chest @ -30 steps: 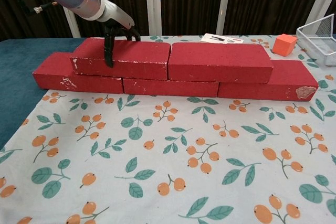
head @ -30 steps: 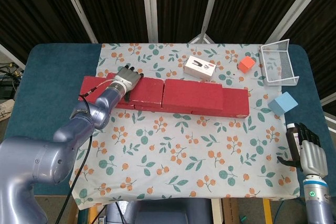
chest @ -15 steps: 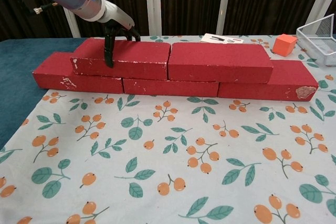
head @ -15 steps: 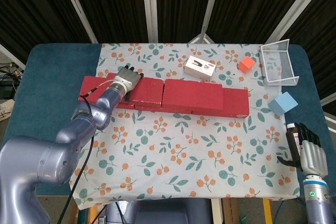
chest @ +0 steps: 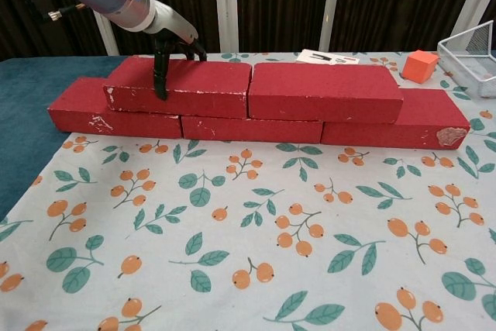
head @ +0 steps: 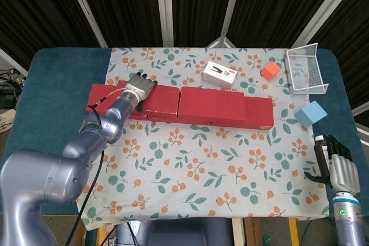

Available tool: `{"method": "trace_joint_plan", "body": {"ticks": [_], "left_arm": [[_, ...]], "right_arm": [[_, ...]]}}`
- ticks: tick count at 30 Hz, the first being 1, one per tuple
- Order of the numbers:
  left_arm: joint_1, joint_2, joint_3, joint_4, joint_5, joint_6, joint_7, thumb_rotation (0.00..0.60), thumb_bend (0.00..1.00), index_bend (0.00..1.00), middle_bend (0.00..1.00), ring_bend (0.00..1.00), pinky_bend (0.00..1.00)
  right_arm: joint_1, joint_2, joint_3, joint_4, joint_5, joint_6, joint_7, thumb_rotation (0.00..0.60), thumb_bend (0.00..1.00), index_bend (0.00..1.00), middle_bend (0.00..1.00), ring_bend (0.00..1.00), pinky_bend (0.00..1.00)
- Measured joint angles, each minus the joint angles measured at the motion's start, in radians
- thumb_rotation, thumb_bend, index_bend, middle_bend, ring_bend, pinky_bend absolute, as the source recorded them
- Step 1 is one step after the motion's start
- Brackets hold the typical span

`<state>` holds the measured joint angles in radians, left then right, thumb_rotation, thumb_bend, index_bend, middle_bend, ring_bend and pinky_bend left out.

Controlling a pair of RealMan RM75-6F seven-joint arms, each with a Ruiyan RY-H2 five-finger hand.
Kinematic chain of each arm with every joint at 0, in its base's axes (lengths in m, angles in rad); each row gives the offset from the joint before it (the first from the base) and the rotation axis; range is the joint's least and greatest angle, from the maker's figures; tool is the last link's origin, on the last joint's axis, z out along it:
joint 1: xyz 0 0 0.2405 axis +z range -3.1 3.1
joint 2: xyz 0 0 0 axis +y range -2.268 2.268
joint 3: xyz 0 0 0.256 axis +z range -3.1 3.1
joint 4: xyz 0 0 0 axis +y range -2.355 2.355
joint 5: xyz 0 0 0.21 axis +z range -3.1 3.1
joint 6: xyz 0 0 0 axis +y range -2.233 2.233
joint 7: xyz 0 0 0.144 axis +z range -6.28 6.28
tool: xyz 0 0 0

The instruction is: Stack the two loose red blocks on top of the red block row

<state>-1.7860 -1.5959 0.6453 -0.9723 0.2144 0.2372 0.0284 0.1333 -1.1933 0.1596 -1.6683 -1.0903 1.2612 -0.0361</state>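
The red block row [head: 258, 112] lies across the cloth, its right end [chest: 434, 122] bare on top. Two more red blocks rest on it side by side: the left one [head: 164, 99] [chest: 203, 84] and the right one [head: 211, 103] [chest: 322, 91]. My left hand [head: 140, 85] [chest: 169, 41] grips the left upper block near its left end, thumb down the front face and fingers over the back edge. My right hand [head: 338, 166] hangs at the table's near right corner, fingers apart, holding nothing; the chest view does not show it.
Behind the row lie a white box [head: 219, 74] [chest: 329, 56] and an orange cube [head: 270, 71] [chest: 420, 66]. A wire basket [head: 307, 70] [chest: 473, 56] stands at the back right. A light blue cube [head: 311, 113] sits right of the row.
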Motion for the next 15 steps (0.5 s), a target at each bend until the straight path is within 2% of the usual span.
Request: {"method": "trace_joint_plan", "body": {"ticks": [5, 10, 15], "left_arm": [[-0.006, -0.006, 0.014, 0.003, -0.011, 0.004, -0.002, 0.6, 0.07, 0.18, 0.13, 0.0, 0.02], [-0.012, -0.01, 0.026, 0.003, -0.021, 0.007, -0.003, 0.6, 0.01, 0.15, 0.1, 0.0, 0.02], [-0.024, -0.012, 0.041, -0.002, -0.035, 0.006, -0.004, 0.6, 0.0, 0.13, 0.08, 0.0, 0.02]], "right_arm": [[0.0, -0.001, 0.001, -0.001, 0.001, 0.002, -0.001, 0.6, 0.05, 0.02, 0.02, 0.0, 0.0], [-0.001, -0.001, 0.002, -0.002, 0.004, 0.003, 0.001, 0.6, 0.05, 0.02, 0.02, 0.0, 0.0], [-0.002, 0.0, 0.002, -0.002, 0.003, 0.003, 0.003, 0.6, 0.05, 0.02, 0.02, 0.0, 0.0]]}}
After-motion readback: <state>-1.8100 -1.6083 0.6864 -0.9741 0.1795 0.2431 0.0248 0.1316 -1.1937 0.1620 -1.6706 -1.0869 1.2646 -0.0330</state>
